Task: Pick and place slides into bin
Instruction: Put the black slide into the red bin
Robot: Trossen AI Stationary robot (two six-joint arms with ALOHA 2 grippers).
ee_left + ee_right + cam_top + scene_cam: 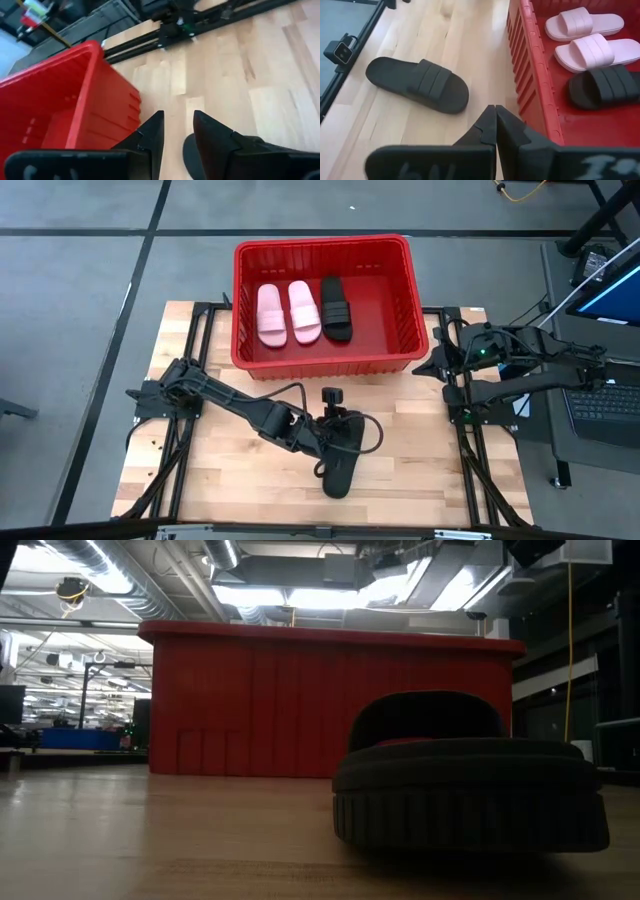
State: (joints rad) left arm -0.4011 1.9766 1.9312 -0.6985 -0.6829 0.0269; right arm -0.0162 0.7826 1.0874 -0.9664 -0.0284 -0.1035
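Left claw (322,442) hangs high over the wooden surface (200,480), well above the strap end of the last black slide (340,460). Its fingers are parted a bit with nothing between them, so no grip. The red bin (322,366) sits just behind, with two pink slides (288,312) and another black slide (336,307) already inside. Right claw (495,127) is pinched shut, empty, parked by the bin's right wall. My worry: with that narrow gap the fingers could just shove the slide across the wood instead of straddling the strap.
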